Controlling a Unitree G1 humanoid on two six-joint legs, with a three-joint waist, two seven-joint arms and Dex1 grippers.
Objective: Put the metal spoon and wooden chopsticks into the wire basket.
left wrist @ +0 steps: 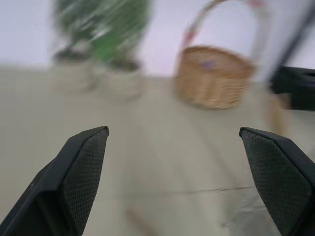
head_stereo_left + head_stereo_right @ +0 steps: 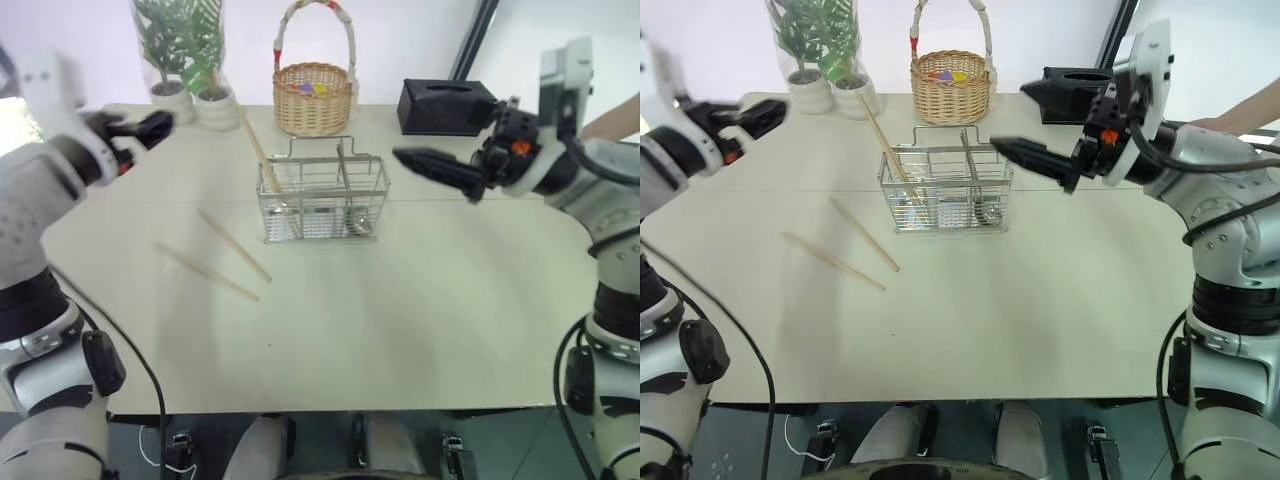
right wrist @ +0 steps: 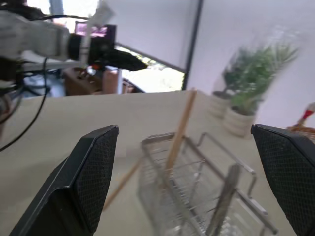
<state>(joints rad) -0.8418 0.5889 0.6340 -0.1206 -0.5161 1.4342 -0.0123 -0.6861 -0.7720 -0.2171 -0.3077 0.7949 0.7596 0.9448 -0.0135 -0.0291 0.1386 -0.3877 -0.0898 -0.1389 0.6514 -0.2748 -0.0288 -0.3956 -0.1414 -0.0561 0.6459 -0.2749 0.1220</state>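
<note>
The wire basket [image 2: 322, 200] stands on the table [image 2: 400, 320] at mid-back. One of the wooden chopsticks [image 2: 258, 150] leans in its left compartment, its top sticking out toward the plants. Two more chopsticks [image 2: 233, 244] [image 2: 205, 271] lie flat on the table, left of and in front of the basket. The metal spoon [image 2: 971, 165] stands inside the basket, its handle [image 3: 225, 199] rising near the middle divider. My right gripper [image 3: 187, 182] hovers open and empty just right of the basket, pointing at it. My left gripper [image 1: 177, 187] is open and empty at the far left, above the table's back corner.
A round wicker basket [image 2: 313, 97] with a tall hoop handle stands behind the wire basket. Two potted plants [image 2: 190, 60] are at the back left and a black tissue box [image 2: 445, 105] at the back right. A person's hand [image 2: 612, 118] shows at the right edge.
</note>
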